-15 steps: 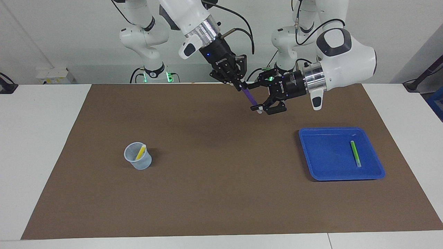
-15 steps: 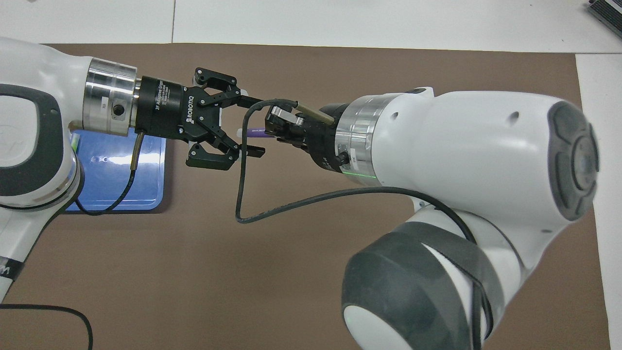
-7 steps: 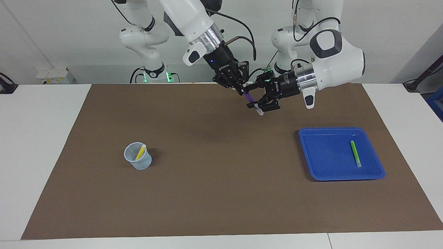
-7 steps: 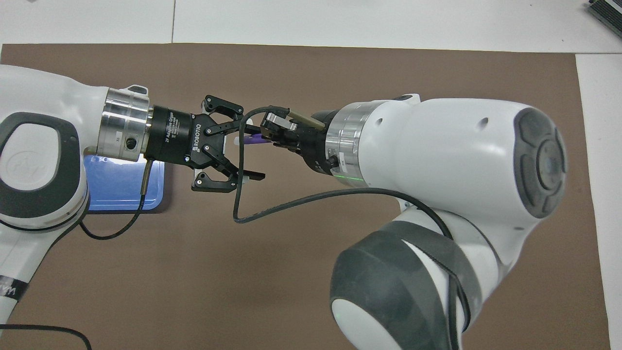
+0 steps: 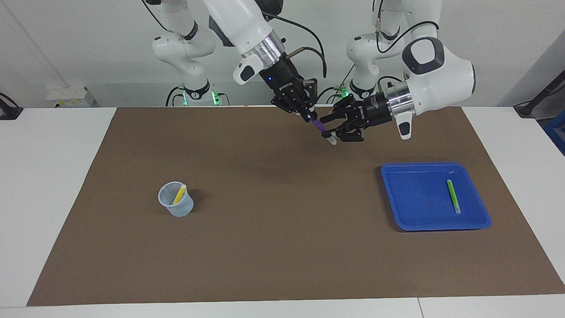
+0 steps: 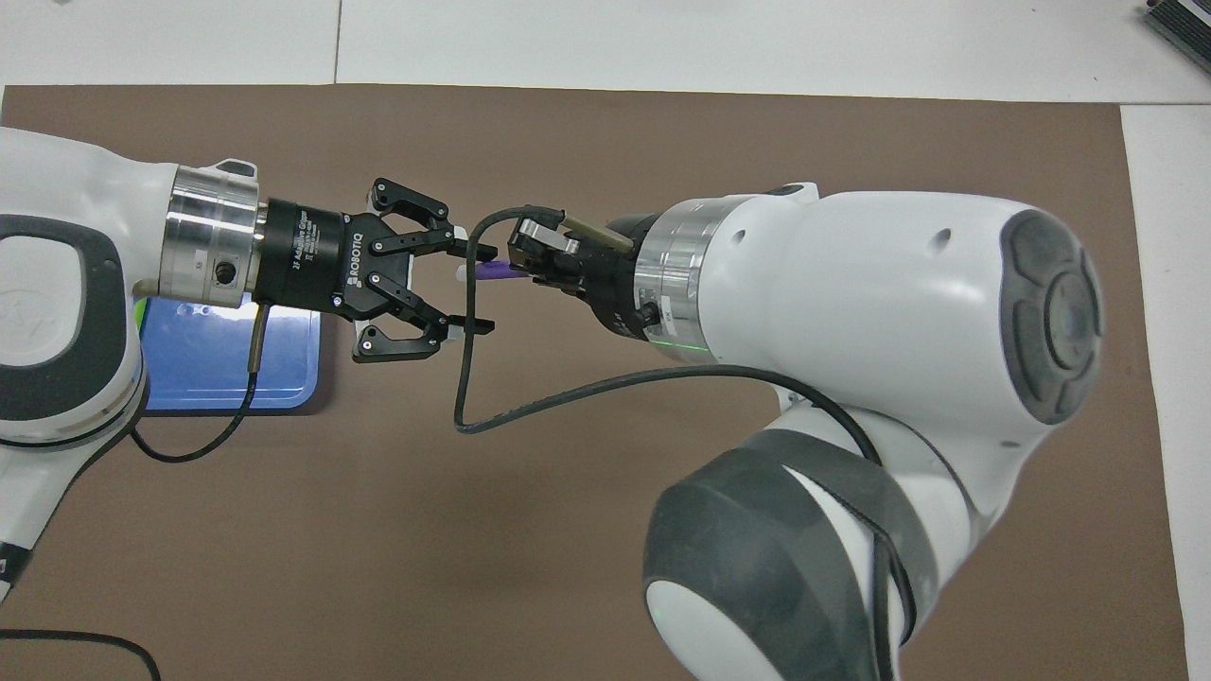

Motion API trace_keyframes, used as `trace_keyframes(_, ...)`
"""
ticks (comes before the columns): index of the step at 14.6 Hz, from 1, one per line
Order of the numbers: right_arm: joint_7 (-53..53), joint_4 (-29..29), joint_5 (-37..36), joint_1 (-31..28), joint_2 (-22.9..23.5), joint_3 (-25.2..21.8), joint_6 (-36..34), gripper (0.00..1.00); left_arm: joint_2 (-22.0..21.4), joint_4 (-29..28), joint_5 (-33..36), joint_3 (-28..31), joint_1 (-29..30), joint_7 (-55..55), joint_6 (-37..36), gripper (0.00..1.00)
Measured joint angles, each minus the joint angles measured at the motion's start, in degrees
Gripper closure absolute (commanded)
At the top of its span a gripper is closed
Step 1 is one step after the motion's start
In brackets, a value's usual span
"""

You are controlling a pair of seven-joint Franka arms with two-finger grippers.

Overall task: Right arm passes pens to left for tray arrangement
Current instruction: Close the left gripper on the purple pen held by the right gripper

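The right gripper (image 5: 312,115) hangs in the air over the brown mat (image 5: 273,221) at the robots' end of the tabletop (image 5: 53,176), its fingers clamped on the upper end of a slim purple marker pen (image 5: 321,127) that slants down to a small white tip. The left gripper (image 5: 332,130) reaches in from the side with its fingers partly apart around the pen's lower end, not yet pressed on it. A bright green marker pen (image 5: 453,196) lies in the shallow blue plastic tray (image 5: 410,221) toward the left arm's end, and a yellow marker pen (image 5: 179,194) stands tilted in a small translucent cup (image 5: 177,207) toward the right arm's end.
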Motion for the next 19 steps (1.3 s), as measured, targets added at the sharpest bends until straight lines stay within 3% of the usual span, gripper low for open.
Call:
trace_keyframes(2,0.0,-0.02,0.0,0.0,0.0,0.0,0.0,1.0,-0.03,0.0,0.0,-0.08,-0.13,0.19,0.04,0.52)
trace_keyframes(3,0.0,-0.03,0.0,0.0,0.0,0.0,0.0,1.0,-0.03,0.0,0.0,-0.08,-0.2,0.23,0.08,0.59)
trace_keyframes(4,0.0,-0.03,0.0,0.0,0.0,0.0,0.0,1.0,-0.03,0.0,0.0,-0.08,-0.2,0.26,0.09,0.7)
trace_keyframes(5,0.0,-0.05,0.0,0.0,0.0,0.0,0.0,1.0,-0.03,0.0,0.01,-0.06,-0.2,0.51,0.11,0.73)
trace_keyframes(7,0.0,-0.07,0.0,0.0,0.0,0.0,0.0,1.0,-0.03,0.0,0.02,-0.05,-0.2,1.15,0.19,1.0)
trace_keyframes(14,0.0,-0.7,-0.01,0.32,-0.02,0.14,-0.16,0.97,-0.3,-1.0,0.37,0.12,-0.14,5.15,0.92,1.0)
trace_keyframes(15,0.0,-1.09,0.0,0.52,-0.01,0.19,-0.32,0.44,-0.44,-1.2,1.64,0.07,-0.14,7.06,1.1,1.0)
trace_keyframes(16,0.0,-1.61,0.03,0.8,0.07,0.33,-0.36,0.04,-0.65,-1.27,3.98,-0.07,-0.16,8.75,1.21,1.0)
trace_keyframes(19,0.0,-1.71,0.0,0.48,0.1,0.19,0.44,0.0,-1.74,-3.52,11.33,0.11,0.32,14.48,1.25,1.0)
